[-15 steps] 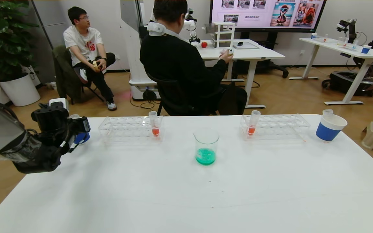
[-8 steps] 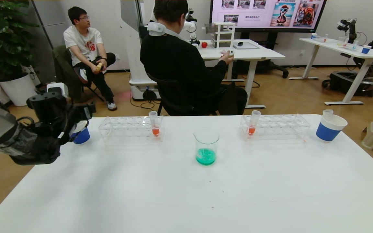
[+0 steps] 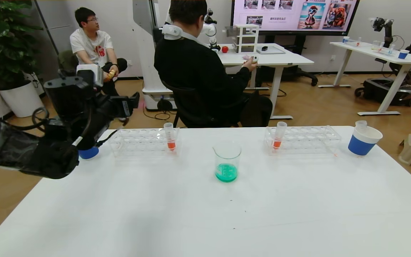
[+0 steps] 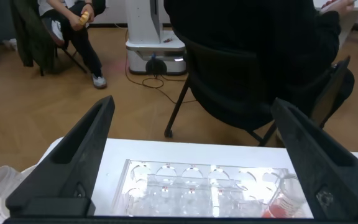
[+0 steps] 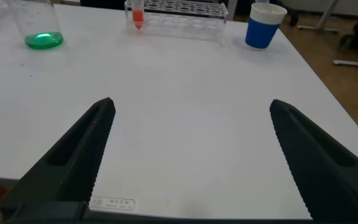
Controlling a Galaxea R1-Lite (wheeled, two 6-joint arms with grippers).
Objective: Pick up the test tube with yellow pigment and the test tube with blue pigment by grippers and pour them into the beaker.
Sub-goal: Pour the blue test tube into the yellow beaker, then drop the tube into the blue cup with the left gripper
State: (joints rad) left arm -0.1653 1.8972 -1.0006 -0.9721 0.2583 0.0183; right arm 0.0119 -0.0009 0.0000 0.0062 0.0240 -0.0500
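Above left rack (image 3: 143,142), left gripper (image 3: 128,107) jaws wide, empty; right gripper (image 5: 191,162) same.

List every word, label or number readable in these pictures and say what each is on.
None can be read for certain.
Wall screen: slide text, too small.
White T-shirt: red print, too blurred.
Sticker on the table edge: small print, unreadable.
Beaker: no markings visible.

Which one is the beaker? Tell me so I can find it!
Look at the white table, at the gap between the two clear racks. The beaker stands there alone: a wide clear glass with green liquid at the bottom, while the slim tubes hold orange.
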